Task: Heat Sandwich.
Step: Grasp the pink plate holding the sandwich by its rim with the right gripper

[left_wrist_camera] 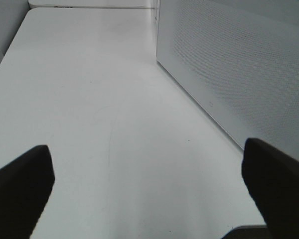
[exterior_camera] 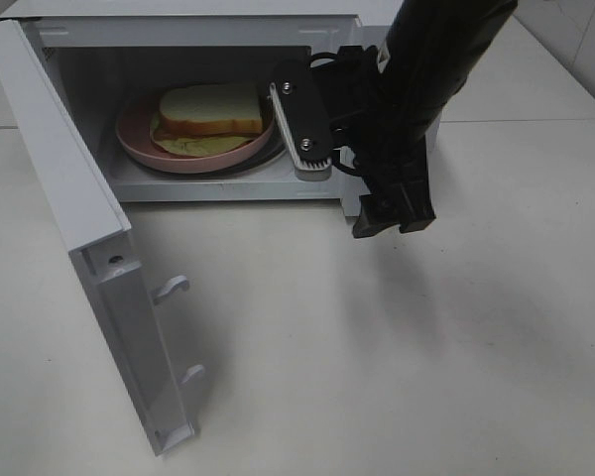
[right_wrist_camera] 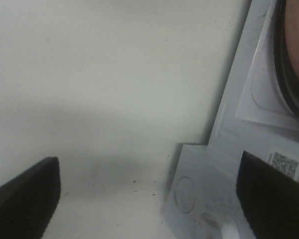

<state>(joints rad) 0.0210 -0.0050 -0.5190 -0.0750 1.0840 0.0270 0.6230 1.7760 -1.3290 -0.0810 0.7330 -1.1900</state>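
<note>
Sandwich (exterior_camera: pixel 210 109), one, lies on the plate inside the microwave, toward the cavity's left side.

- One white table (exterior_camera: pixel 377 377) under the microwave.
- One white microwave (exterior_camera: pixel 178 20). Its single door (exterior_camera: pixel 89 248) is swung fully open at the microwave's left.
- One black arm seen from above, the right arm (exterior_camera: pixel 431 69), hanging in front of the microwave's right half.
- Two grippers. Right gripper (right_wrist_camera: pixel 148 164): fingers spread wide, nothing between them, just outside the microwave's front lower edge. Left gripper (left_wrist_camera: pixel 147 147): fingers also wide apart and empty, over bare table beside the microwave's perforated open door.
- One round pink plate (exterior_camera: pixel 139 144) on the microwave floor.
- Two latch hooks (exterior_camera: pixel 171 288) on the door's inner face.
</note>
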